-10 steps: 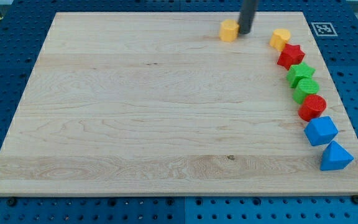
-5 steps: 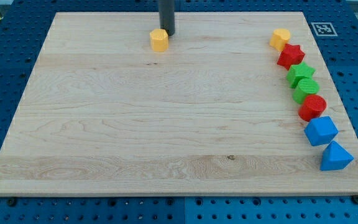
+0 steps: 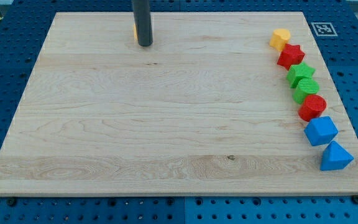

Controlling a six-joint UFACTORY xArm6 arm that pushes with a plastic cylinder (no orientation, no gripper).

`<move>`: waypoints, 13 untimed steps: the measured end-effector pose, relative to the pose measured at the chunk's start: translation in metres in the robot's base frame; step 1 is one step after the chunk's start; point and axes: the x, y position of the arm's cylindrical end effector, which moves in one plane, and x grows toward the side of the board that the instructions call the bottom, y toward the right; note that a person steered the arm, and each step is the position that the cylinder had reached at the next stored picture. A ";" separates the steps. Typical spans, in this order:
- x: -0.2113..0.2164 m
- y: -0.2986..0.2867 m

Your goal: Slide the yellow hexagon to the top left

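The yellow hexagon point(image 3: 135, 32) is almost wholly hidden behind my rod; only a thin yellow sliver shows at the rod's left edge, near the top of the wooden board point(image 3: 166, 124), left of centre. My tip point(image 3: 145, 44) rests on the board right against that block, on its right and lower side.
A curved row of blocks runs down the view's right edge: a second yellow block point(image 3: 279, 38), a red star point(image 3: 290, 56), a green star point(image 3: 301, 73), a green block point(image 3: 306, 89), a red block point(image 3: 312, 107), a blue block point(image 3: 321, 130) and a blue triangle point(image 3: 335, 156).
My rod and the yellow hexagon have slid leftward along the top of the board, from right of centre to left of centre. The rod now covers most of the hexagon.
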 end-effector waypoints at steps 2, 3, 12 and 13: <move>0.009 0.039; -0.010 0.053; -0.053 -0.123; -0.053 -0.052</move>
